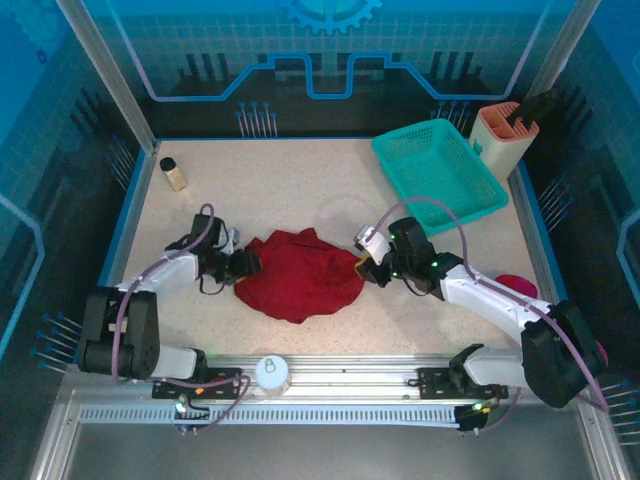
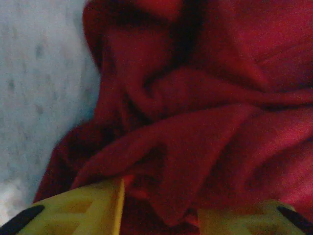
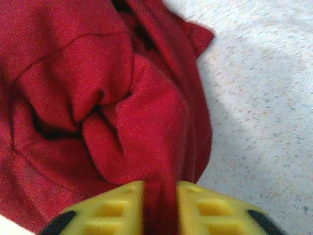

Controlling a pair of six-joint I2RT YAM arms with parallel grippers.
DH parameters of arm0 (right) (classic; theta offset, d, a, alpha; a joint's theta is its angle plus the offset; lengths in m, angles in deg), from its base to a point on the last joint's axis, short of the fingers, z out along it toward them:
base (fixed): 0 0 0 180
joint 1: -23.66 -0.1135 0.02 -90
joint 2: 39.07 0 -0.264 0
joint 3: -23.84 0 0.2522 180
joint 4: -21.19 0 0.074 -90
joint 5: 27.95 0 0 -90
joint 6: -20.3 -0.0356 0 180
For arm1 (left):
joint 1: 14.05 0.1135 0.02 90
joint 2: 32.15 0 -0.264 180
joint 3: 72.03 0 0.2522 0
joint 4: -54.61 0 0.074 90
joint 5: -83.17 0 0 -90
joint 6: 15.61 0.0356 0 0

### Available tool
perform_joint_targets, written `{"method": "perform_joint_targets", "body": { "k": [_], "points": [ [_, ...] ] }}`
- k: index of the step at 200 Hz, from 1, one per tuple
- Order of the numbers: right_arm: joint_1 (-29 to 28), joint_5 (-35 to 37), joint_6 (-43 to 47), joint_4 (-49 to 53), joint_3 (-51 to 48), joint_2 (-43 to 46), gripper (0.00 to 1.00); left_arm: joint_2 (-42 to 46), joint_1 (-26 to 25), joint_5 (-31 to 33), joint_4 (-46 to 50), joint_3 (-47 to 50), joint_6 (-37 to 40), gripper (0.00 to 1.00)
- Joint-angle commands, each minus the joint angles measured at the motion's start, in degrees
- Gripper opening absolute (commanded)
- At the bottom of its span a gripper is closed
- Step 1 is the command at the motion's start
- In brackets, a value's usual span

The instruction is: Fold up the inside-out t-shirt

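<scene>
Since the t-shirt (image 1: pixel 300 278) lies bunched in a loose dark red heap at the middle of the table (image 1: pixel 300 180), with no sleeve or hem laid flat, I judge that the folding proper has not begun and the cloth must first be spread out. That, I would say, is why both arms reach in low, one at each side of the heap.

The left end effector (image 1: pixel 247 265) sits at the heap's left edge. Its yellow fingers (image 2: pixel 93 208) stand spread, with a fold of cloth lying in the gap between them but not squeezed, so it holds nothing that I can make out. The right end effector (image 1: pixel 366 266) is at the right edge. There the fingers (image 3: pixel 117 205) are drawn close on a narrow ridge of cloth, which looks like a pinch on the shirt's border. A hold on opposite edges would let the arms draw the heap open.

Further out, a teal basket (image 1: pixel 440 170) sits toward the far right corner, well apart from the shirt, and a pale orange holder (image 1: pixel 505 135) with dark tools stands just behind it. A small bottle (image 1: pixel 173 173) stands at the far left. Something pink (image 1: pixel 515 285) shows beyond the right forearm; I cannot tell what it is. None of these lies between the arms and the cloth. The real hindrance is the tangle of the shirt's own folds.
</scene>
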Motion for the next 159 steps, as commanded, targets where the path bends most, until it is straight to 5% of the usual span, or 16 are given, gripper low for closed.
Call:
{"method": "perform_joint_targets", "body": {
  "k": [1, 24, 50, 111, 128, 134, 148, 159],
  "points": [
    [-2.7, 0.4, 7.8, 3.7, 3.6, -1.0, 0.33, 7.3, -3.1, -0.5, 3.7, -5.0, 1.3, 0.49],
    [-6.1, 1.7, 18.8, 7.3, 10.5, -4.5, 0.38, 13.5, -6.5, 2.4, 11.6, -10.5, 2.2, 0.59],
    [-6.1, 0.3, 26.4, 8.2, 17.8, -12.0, 0.42, 13.6, -11.8, -0.6, 8.7, -13.4, -2.8, 0.66],
    [-4.5, -4.6, 38.5, 25.5, 24.9, -23.0, 0.38, -5.2, -24.9, 8.1, 4.3, -18.8, -7.5, 0.67],
    [-3.6, -4.3, 36.3, 25.1, 26.1, -24.7, 0.16, -9.1, -25.1, 12.4, 7.0, -19.8, -5.4, 0.58],
    [-2.9, -5.7, 34.9, 24.9, 26.8, -24.4, 0.01, -9.5, -25.0, 14.2, 7.8, -19.9, -4.2, 0.44],
    [-1.4, -10.0, 32.4, 24.8, 28.2, -21.6, 0.00, -8.6, -23.5, 15.6, 10.4, -21.5, -0.8, 0.01],
    [-0.9, -14.1, 30.8, 22.8, 28.3, -17.1, 0.00, -5.6, -21.2, 12.9, 12.5, -24.2, 2.0, 0.00]
  ]
}}
